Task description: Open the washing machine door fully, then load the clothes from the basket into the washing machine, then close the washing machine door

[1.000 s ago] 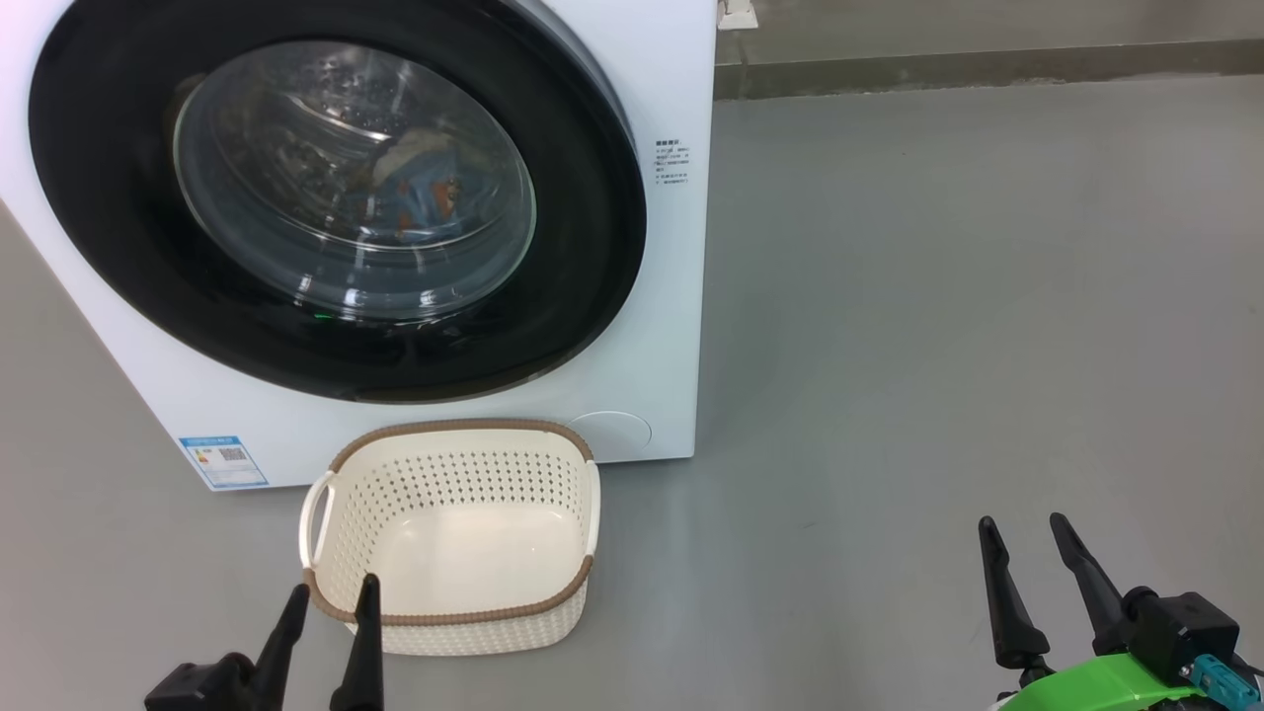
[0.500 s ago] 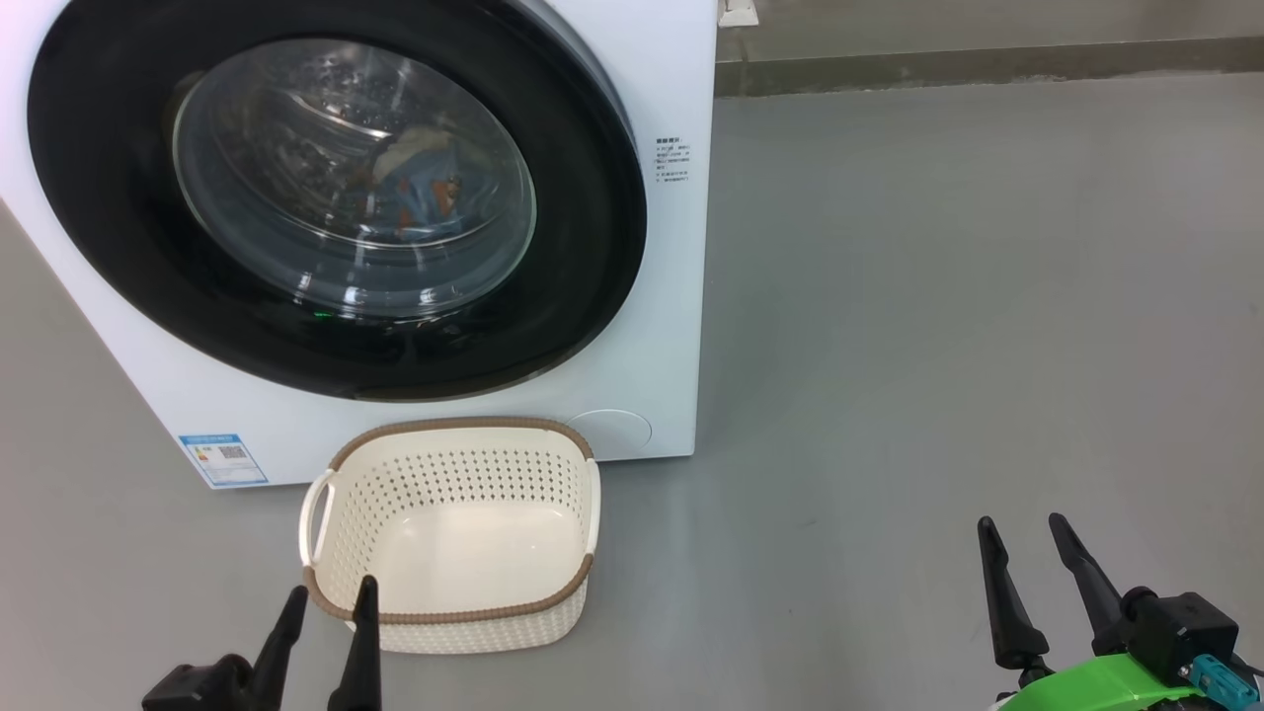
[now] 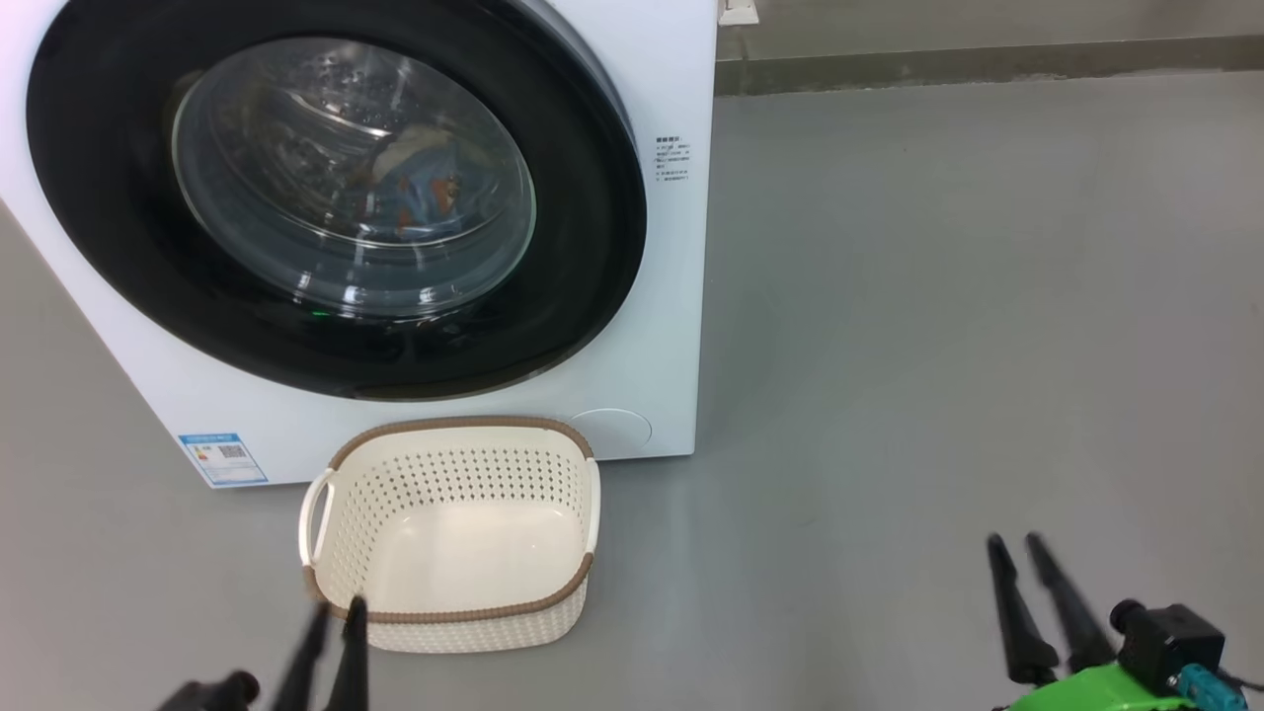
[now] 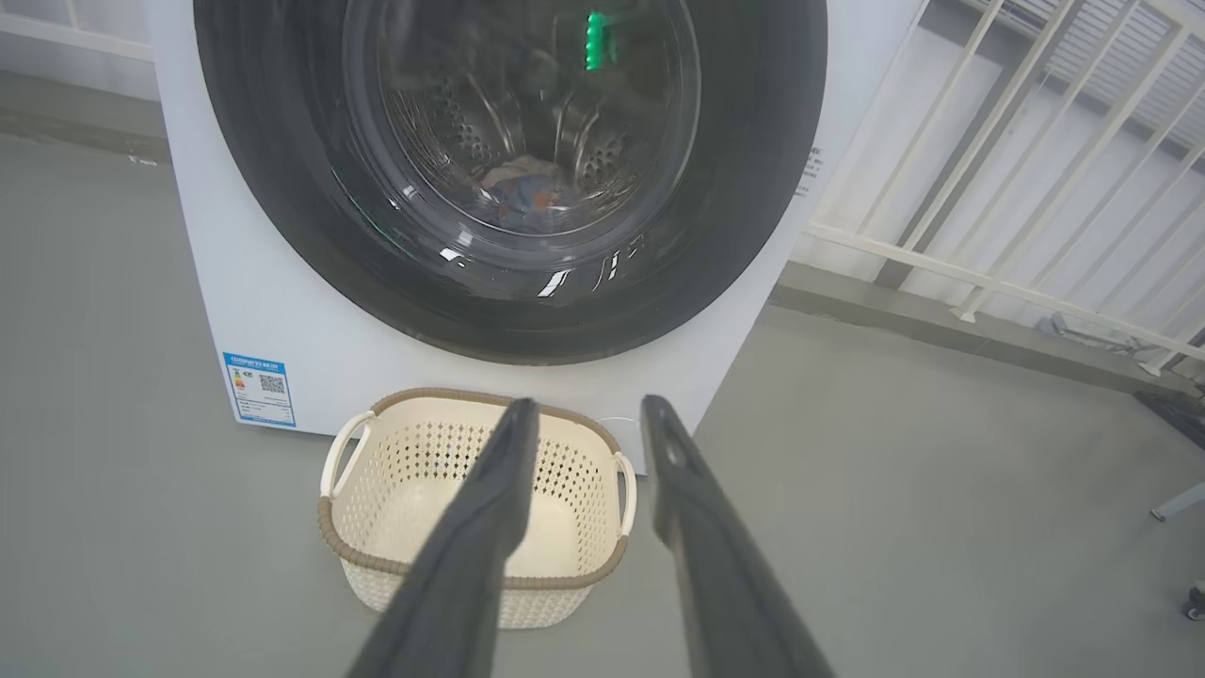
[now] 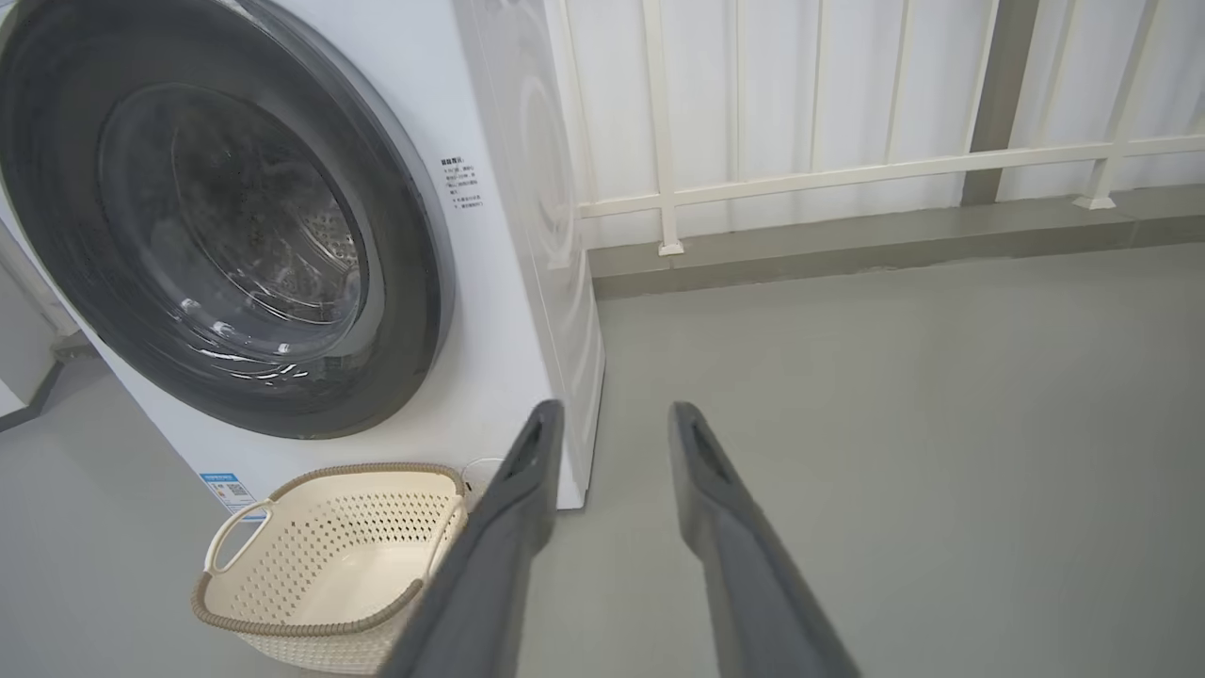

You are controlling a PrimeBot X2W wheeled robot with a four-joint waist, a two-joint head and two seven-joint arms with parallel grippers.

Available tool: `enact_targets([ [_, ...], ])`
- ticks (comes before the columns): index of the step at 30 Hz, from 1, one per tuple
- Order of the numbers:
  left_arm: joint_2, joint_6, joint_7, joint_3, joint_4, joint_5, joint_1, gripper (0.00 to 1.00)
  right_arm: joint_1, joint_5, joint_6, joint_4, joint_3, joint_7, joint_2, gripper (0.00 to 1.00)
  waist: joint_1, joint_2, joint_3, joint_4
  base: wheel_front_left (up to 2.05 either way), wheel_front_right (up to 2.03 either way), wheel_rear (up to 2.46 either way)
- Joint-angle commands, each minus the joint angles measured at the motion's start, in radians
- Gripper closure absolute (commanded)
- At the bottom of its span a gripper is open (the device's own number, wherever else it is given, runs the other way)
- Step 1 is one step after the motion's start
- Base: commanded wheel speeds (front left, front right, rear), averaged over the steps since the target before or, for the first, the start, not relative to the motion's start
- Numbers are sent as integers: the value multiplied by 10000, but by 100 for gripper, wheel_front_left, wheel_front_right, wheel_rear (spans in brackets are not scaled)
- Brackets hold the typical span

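The washing machine point(image 3: 676, 326) takes up the upper left of the head view, a white box standing on the grey floor point(image 3: 938, 346). The washing machine door point(image 3: 592, 247) lies shut against its front. Through the door's bulging glass, the clothes point(image 3: 420, 193) show as a light blue and cream heap with orange prints, lying inside the perforated drum. The basket point(image 3: 464, 614) sits on the floor at the lower centre-left, just in front of the machine's bottom edge, with its bare cream bottom showing. A blue energy label point(image 3: 223, 460) is stuck to the machine's lower left corner, to the left of the basket. The left tool point(image 3: 339, 604) rises from the bottom left edge. It is blurred, and its fingertips overlap the basket's near left corner. In the left wrist view its two dark fingers stand apart with nothing between them, pointing over the basket toward the door. The right tool point(image 3: 1013, 538) is at the lower right over bare floor, well apart from the basket and the machine. Its fingers are also parted and hold nothing. In the right wrist view a white railing point(image 5: 847, 169) runs behind the machine across the upper right.
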Motion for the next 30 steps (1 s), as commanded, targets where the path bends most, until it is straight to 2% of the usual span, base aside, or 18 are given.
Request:
enact_targets([
  [1,-27,0,15,-6,57,-43,20,100,-7,44,0,84,-18,22,7,100,0,0,1,1,0,0,0],
  [7,-39,-1,184,99,54,-616,-38,100,-88,732,-3,127,-63,247,4,100,22,0,3,-30,0,0,0],
  [12,-48,-3,327,187,60,-1086,-89,100,-107,1310,-6,113,-41,371,1,100,2,0,39,-53,0,0,0],
  [30,-90,-7,843,511,66,-2764,-286,100,-252,3362,-14,121,-34,878,-9,100,0,0,112,-136,0,0,0],
])
